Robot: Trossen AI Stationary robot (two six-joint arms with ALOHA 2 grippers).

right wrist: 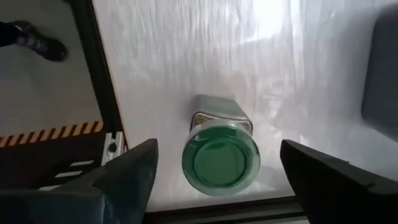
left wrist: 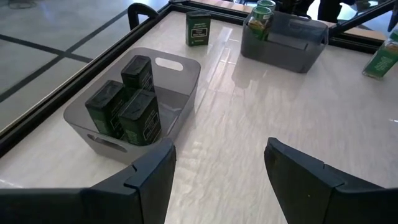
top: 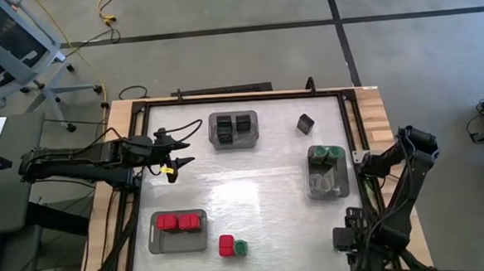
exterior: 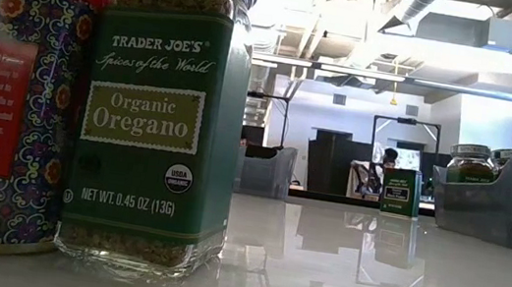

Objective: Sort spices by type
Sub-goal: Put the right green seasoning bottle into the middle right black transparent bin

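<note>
A round jar with a green lid (right wrist: 221,160) stands upright on the table near its near right corner. My right gripper (right wrist: 216,163) hangs open above it, pointing down, one finger on each side of the lid and clear of it. In the high view my right arm (top: 371,228) hides this jar. My left gripper (left wrist: 217,177) is open and holds nothing. It hovers at the table's left side (top: 175,160) and faces a grey tray (left wrist: 180,78) of black tins (left wrist: 134,112). A red box (top: 226,246) and another green-lidded jar (top: 240,248) stand together at the near edge.
A loose black tin (top: 306,124) stands far right. A grey tray (top: 327,174) with green-lidded jars is at the right. Another tray (top: 179,232) holds two red boxes near left. The table's frame rail (right wrist: 102,93) runs close beside the jar under my right gripper.
</note>
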